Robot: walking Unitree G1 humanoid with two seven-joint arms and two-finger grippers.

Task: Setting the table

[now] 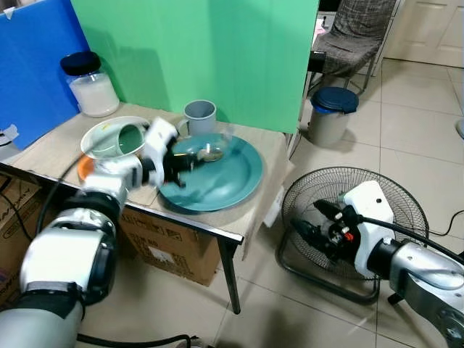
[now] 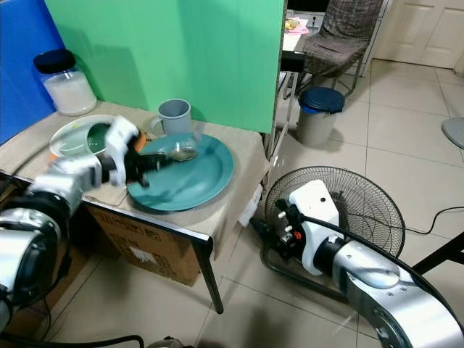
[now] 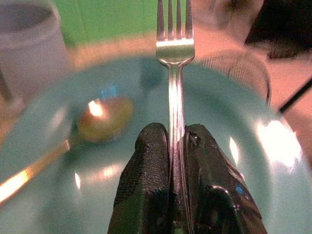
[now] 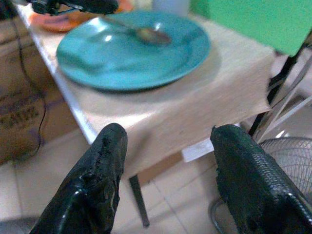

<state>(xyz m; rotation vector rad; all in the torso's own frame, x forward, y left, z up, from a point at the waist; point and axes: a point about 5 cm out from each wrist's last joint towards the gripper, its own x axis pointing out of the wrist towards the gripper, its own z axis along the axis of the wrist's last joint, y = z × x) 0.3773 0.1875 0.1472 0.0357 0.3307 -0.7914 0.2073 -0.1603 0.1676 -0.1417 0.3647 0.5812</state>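
While the teal plate (image 1: 217,181) sits on the desk (image 1: 268,145) with a spoon (image 3: 97,119) already lying in it and the grey mug (image 1: 199,116) just behind, the setting looks partly done, with the fork (image 3: 174,73) yet to be laid. The left tool (image 3: 176,146) hovers over the plate, fingers pinched tight on the fork's handle, tines pointing ahead. The right tool (image 4: 165,161) hangs above desk height beside the desk near the floor fan (image 1: 355,217), fingers spread wide, holding nothing.
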